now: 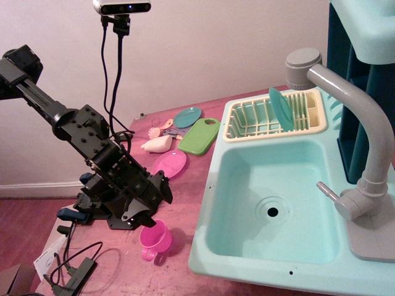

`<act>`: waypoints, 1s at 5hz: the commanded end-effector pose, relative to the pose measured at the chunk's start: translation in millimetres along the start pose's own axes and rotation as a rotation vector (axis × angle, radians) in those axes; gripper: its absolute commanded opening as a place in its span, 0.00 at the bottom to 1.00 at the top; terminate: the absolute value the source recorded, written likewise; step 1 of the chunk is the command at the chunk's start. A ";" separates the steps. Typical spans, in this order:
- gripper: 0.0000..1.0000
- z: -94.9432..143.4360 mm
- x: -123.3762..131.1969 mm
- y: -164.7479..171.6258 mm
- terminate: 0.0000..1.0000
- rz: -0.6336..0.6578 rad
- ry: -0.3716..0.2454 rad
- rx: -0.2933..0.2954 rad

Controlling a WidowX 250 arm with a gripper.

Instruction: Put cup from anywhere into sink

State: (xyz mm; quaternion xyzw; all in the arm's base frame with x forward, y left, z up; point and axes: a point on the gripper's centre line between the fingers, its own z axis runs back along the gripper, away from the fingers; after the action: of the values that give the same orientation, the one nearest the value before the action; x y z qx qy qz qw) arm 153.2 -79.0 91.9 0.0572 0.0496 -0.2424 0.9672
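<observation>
Magenta plastic marks the cup (155, 240), which stands upright on the reddish wooden desk (179, 197) near its front edge, mouth up, its loop handle turned toward the camera; it sits just beside the left outer wall of the sink (213, 203), outside the basin. Pale turquoise and rectangular, the sink has a round dark drain hole (272, 212) in its floor and a grey faucet (364, 154) arching over its right side. Behind the basin a cream-yellow dish rack (247, 123) holds a teal plate (281, 108) standing on edge. Farther back on the desk lie a flat pink plate (169, 164), a green cutting board (200, 136), a small teal dish (187, 116), a cream-coloured toy piece (157, 145) and a pinkish brush-like item (159, 130) (too small to make out well). None of these lies between the cup and the sink; only the raised sink wall separates them. A camera (122, 7) on a thin black stand looks down from the back wall, and cables (74, 259) trail over the desk's left front corner beside a white tag (46, 262) whose print is too small to read. No other writing can be read. The tool (151, 203) at the end of the black arm hangs just above and slightly left of the cup, its dark fingers (163, 189) spread apart and holding nothing; whether a fingertip touches the cup's rim cannot be told.
</observation>
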 end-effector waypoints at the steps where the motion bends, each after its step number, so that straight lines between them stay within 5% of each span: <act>1: 1.00 0.0 0.0 0.0 0.00 0.000 0.000 0.000; 5: 1.00 -28.5 -7.0 -23.4 0.00 -0.048 0.025 -0.061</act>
State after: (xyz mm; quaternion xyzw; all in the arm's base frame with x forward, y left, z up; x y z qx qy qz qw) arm 126.7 -92.7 48.5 0.0196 0.0728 -0.2538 0.9643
